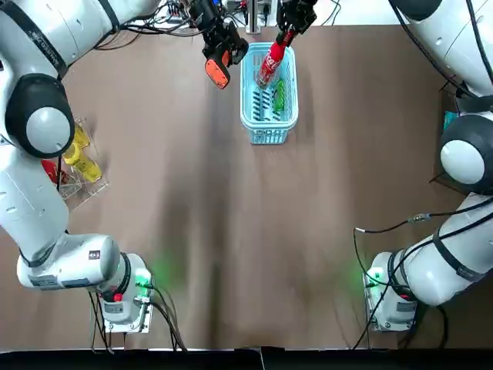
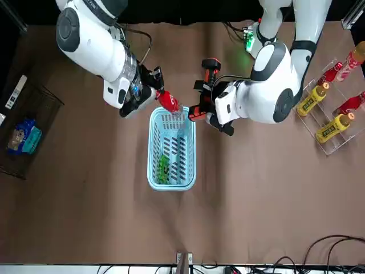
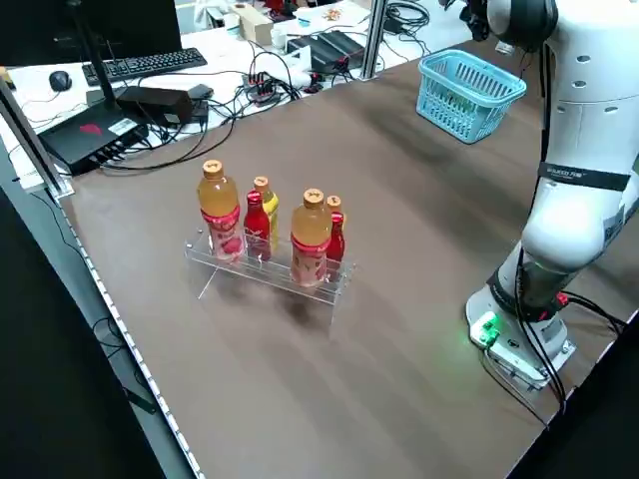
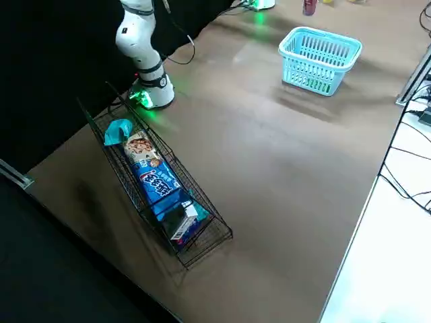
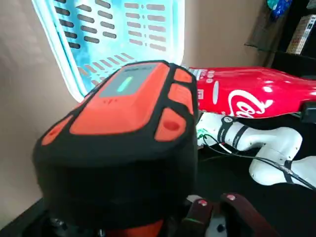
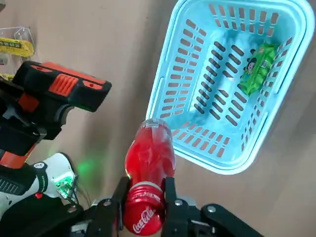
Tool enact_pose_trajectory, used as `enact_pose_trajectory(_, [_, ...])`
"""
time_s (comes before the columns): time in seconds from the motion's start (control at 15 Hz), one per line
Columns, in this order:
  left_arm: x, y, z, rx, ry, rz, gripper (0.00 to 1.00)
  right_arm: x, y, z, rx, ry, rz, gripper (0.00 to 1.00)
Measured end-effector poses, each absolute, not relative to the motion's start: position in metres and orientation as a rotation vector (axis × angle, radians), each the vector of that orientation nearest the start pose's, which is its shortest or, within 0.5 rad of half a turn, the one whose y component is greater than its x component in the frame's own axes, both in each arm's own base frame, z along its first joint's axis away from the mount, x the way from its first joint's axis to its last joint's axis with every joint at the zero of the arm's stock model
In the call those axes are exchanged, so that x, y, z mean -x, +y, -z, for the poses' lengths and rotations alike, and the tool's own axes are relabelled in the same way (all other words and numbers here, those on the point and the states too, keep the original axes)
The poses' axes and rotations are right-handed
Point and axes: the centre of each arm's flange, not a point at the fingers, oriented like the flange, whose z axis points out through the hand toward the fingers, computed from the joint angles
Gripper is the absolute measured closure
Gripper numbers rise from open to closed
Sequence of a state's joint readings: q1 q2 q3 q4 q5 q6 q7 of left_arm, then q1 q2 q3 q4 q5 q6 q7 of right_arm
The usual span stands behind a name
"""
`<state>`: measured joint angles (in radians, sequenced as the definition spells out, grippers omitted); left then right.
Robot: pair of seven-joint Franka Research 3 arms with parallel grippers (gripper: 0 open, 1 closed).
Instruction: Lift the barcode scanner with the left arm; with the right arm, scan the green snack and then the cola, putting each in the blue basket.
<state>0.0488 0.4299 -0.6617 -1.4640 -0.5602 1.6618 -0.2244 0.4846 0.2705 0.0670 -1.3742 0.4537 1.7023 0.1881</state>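
Right gripper (image 6: 144,195) clamps the cola (image 6: 148,158) above the basket (image 1: 268,136) rim (snack (image 6: 259,61) already inside); released here, it may tip outside. Left gripper (image 1: 225,50) grips the scanner (image 1: 218,75).

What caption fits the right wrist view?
Right gripper holds the cola over the basket rim, snack inside, scanner beside.

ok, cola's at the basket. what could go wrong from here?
1. The right gripper holds the cola tilted by the blue basket rim; released there, it could catch the rim or tip the basket.
2. The barcode scanner in the left gripper hangs close beside it; the arms could clip.
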Motion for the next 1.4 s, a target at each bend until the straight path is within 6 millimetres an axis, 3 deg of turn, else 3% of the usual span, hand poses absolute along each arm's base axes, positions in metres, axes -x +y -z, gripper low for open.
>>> enact_pose_trajectory(0.6, [-0.545,-0.364,-0.491,-2.346,-0.380,0.563,0.86,-0.530,0.374,-0.578,2.645,-0.429,-0.161,0.67])
enact_pose_trajectory(1.0, [-0.544,-0.385,-0.480,-2.330,-0.386,0.532,0.86,-0.530,0.374,-0.578,2.645,-0.428,-0.161,0.67])
enact_pose_trajectory(1.4, [-0.549,-0.385,-0.483,-2.330,-0.367,0.502,0.86,-0.530,0.374,-0.578,2.645,-0.427,-0.161,0.67])
